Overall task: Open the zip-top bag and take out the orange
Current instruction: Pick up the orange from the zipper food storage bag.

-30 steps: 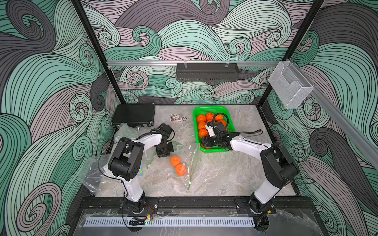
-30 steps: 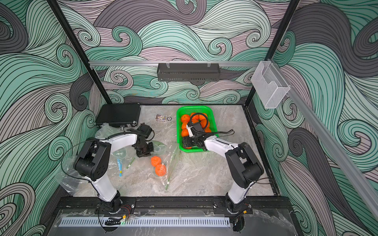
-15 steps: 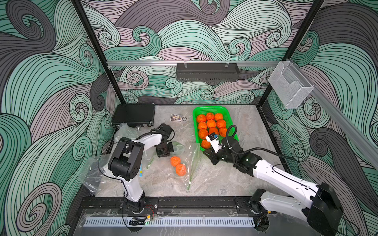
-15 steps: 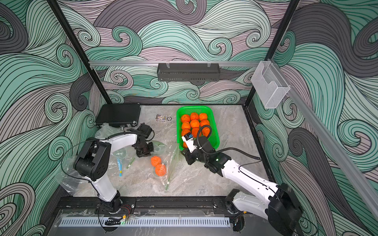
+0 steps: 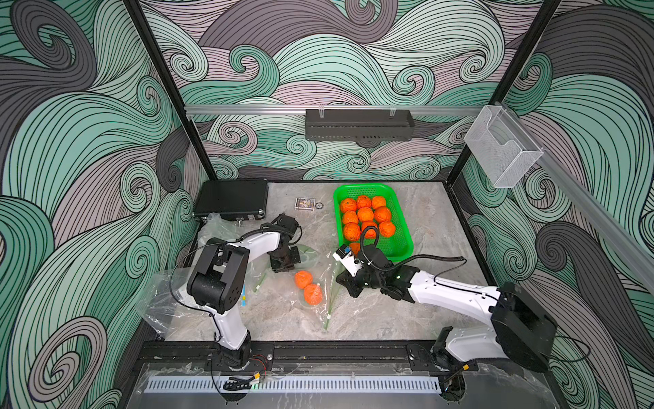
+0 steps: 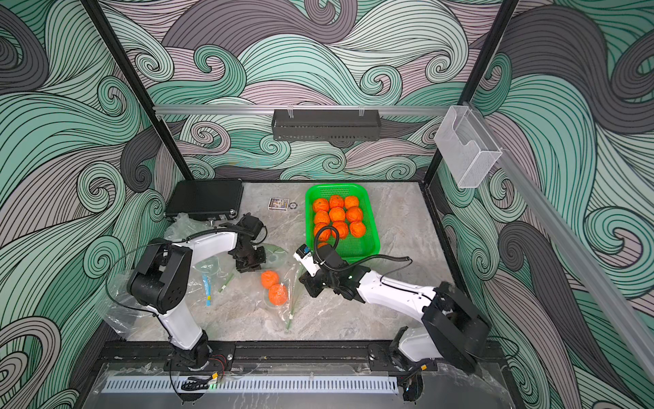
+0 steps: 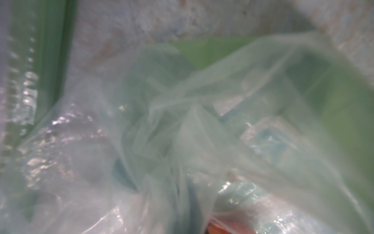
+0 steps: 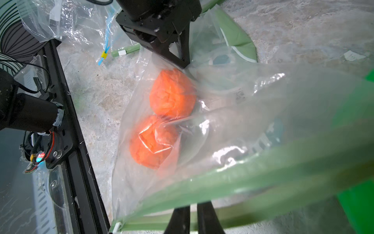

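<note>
The zip-top bag (image 5: 323, 283) lies flat on the table just off the green basket's (image 5: 407, 238) near corner, on the left arm's side of it, with two oranges (image 5: 313, 295) inside. The right gripper (image 8: 193, 210) is nearly shut but empty, beside and above the bag's green zip strip (image 8: 242, 182). The left gripper (image 8: 183, 62) is closed to a point on the clear film at the opposite end, the end farther from the basket's corner.

The main risk, as I judge it, is that the right jaws will catch both lips of the zip rather than one. A pull would then drag the whole bag toward the basket instead of parting the seal. The film is thin and slick, so either pinch could slip under tension, most likely the left one, which grips bunched plastic. Whether the seal is already partly open cannot be told. If it gives way suddenly, the oranges could roll out toward the basket.

The bag's long axis runs from the left gripper's pinch toward the basket's near corner. Its mouth faces that corner and the right gripper, and the zip strip lies crosswise to that axis.
</note>
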Available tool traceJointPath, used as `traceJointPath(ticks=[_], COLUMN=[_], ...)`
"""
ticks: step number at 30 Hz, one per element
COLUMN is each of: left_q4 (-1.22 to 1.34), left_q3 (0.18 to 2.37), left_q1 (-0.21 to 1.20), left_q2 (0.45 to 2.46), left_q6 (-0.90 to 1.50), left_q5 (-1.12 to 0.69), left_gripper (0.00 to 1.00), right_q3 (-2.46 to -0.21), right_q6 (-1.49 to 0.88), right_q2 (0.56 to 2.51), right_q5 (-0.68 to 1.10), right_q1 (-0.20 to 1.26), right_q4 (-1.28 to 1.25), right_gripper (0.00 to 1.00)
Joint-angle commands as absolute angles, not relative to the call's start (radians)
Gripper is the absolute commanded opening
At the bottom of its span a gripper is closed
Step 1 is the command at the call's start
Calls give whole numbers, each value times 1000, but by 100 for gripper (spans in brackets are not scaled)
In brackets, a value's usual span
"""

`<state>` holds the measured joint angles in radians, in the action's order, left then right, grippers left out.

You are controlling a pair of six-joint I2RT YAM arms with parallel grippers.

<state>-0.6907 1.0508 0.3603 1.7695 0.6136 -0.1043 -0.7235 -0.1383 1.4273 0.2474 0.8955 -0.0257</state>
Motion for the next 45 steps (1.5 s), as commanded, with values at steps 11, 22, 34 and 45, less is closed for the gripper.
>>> traceJointPath(ticks=[11, 22, 34, 45], left_q4=[-672, -643, -643, -650], left_q3=[995, 957, 962, 970], left_q1=[357, 357, 356, 356], left_q2=[1828, 1827, 1830, 1833], left_q6=[624, 634, 624, 618], left_q5=[-100, -110, -103, -83], left_gripper=[0, 0, 0, 0], right_q3=[-757, -812, -807, -694], right_q6=[62, 147, 110, 20], right_q2=[1606, 1750, 1736, 1490], right_q5=[386, 418, 411, 279], right_q1=[1001, 1069, 1089, 1086], right_q4=[-245, -318, -306, -170], right_gripper=[51, 79, 48, 40])
